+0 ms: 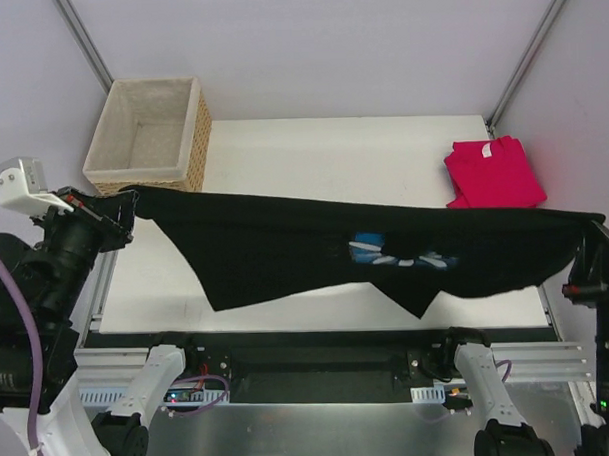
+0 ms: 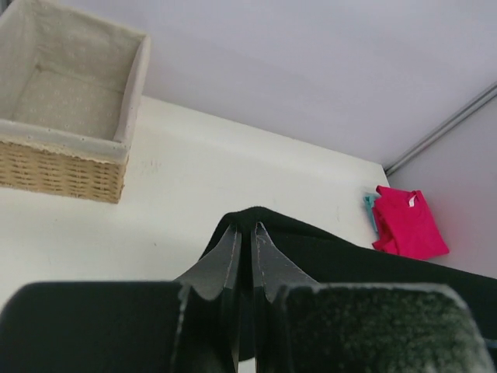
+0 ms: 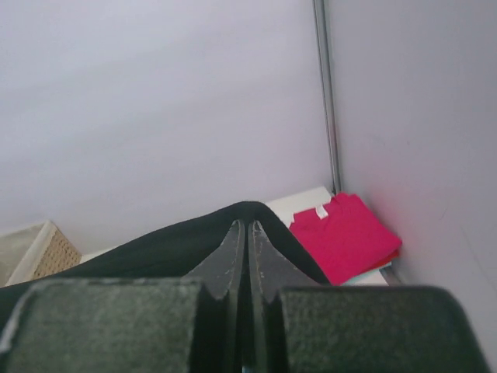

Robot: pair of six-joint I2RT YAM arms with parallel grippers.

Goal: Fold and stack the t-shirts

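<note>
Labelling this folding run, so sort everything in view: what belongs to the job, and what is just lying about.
Belongs to the job:
black t-shirt, stretched in mid-air
red t-shirt, folded, far right

Just lying about:
wicker basket, far left

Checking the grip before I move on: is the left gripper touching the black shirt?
Touching. The left wrist view shows the left gripper shut on a raised fold of the black shirt.

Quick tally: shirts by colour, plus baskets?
black t-shirt: 1
pinkish-red t-shirt: 1
wicker basket: 1
Total: 3
</note>
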